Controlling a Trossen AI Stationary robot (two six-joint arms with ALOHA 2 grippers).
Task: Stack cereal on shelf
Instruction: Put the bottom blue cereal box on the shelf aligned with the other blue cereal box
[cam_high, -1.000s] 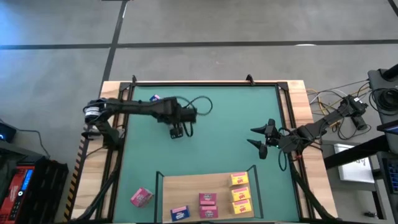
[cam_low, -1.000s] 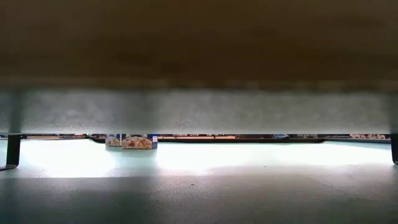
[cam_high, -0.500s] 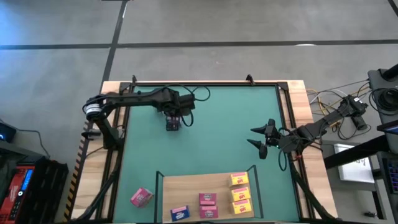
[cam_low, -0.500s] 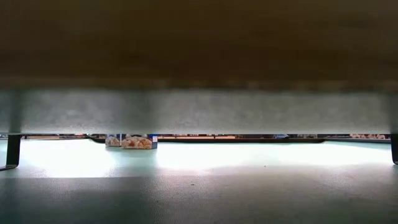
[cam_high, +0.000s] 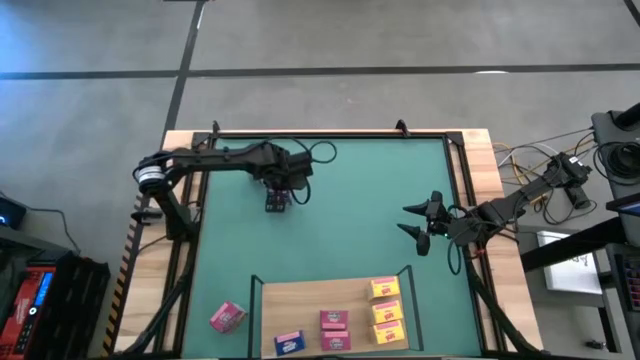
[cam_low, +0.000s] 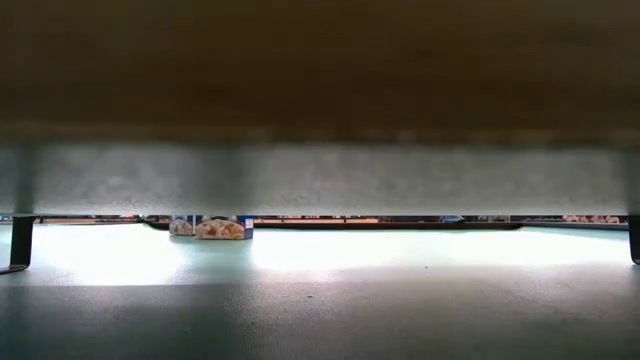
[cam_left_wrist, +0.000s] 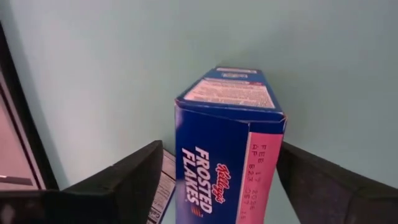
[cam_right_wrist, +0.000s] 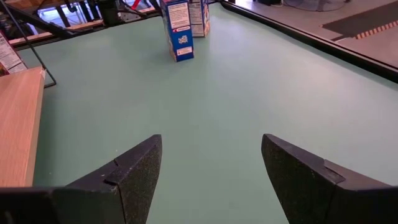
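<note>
A blue cereal box (cam_left_wrist: 217, 168) stands upright on its bottom end on the green mat at the far left; it also shows in the right wrist view (cam_right_wrist: 178, 28). My left gripper (cam_high: 277, 200) hangs over it, open, one finger on each side of the box, with a gap showing at one finger. A second blue box (cam_right_wrist: 199, 15) stands just beyond it. The shelf (cam_high: 300, 300) lies at the near edge with three yellow boxes (cam_high: 387, 312), two pink boxes (cam_high: 334, 328) and a blue box (cam_high: 288, 342) on it. My right gripper (cam_high: 412, 222) is open and empty over the mat's right side.
A pink box (cam_high: 228, 317) lies on the mat left of the shelf. Dark posts (cam_high: 252, 285) stand at the shelf's corners. A dark frame runs along the mat's far edge (cam_high: 330, 135). The mat's middle (cam_high: 350, 220) is bare. Cables lie off the table's right side.
My left gripper has come down a little and shifted sideways over the box, and is now closing. The two blue boxes on the mat have stayed where they were.
</note>
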